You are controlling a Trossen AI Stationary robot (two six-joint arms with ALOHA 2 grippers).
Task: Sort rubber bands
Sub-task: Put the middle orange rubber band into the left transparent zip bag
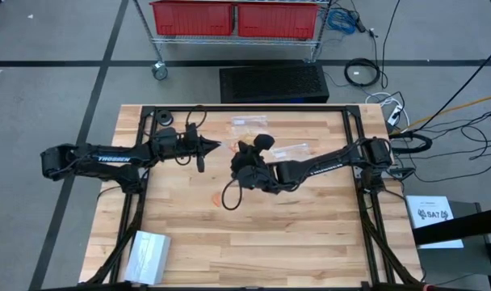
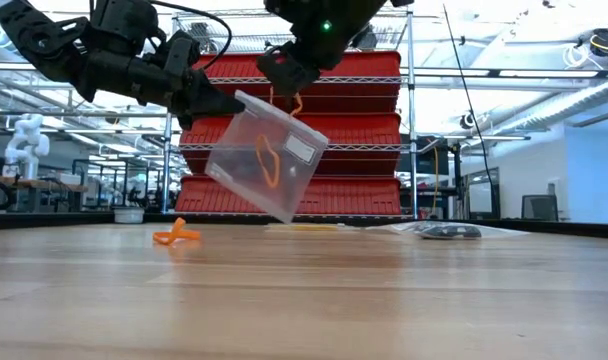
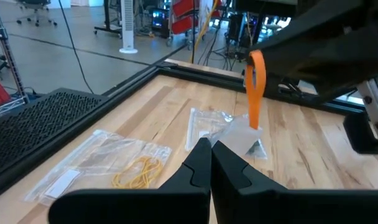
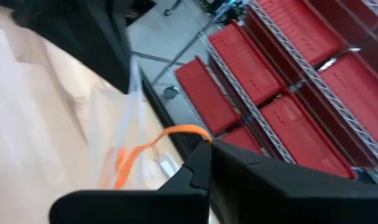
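An orange rubber band [image 3: 255, 87] is pinched in the closed right tool [image 4: 209, 148] and held above the mouth of a clear bag [image 2: 266, 155] that already contains an orange loop; the bag is lifted off the counter [image 1: 310, 234], tilted, with one corner clamped in the closed left tool [image 3: 210, 149] near the middle of the counter's far half. A further orange band [image 2: 176, 236] lies loose on the counter, just nearer than the tools in the high view. A second clear bag holding yellowish bands [image 3: 139, 172] is seen flat on the far part of the counter, and a third bag with dark contents [image 2: 446, 231] lies to its right. The step in hand appears to be the loading of an orange band into the clear bag. The next move probably calls for the band to be lowered through the bag's opening and released while the bag is kept steady, after which the loose orange band would need to be collected. A white box [image 1: 147, 257] rests at the near left corner.
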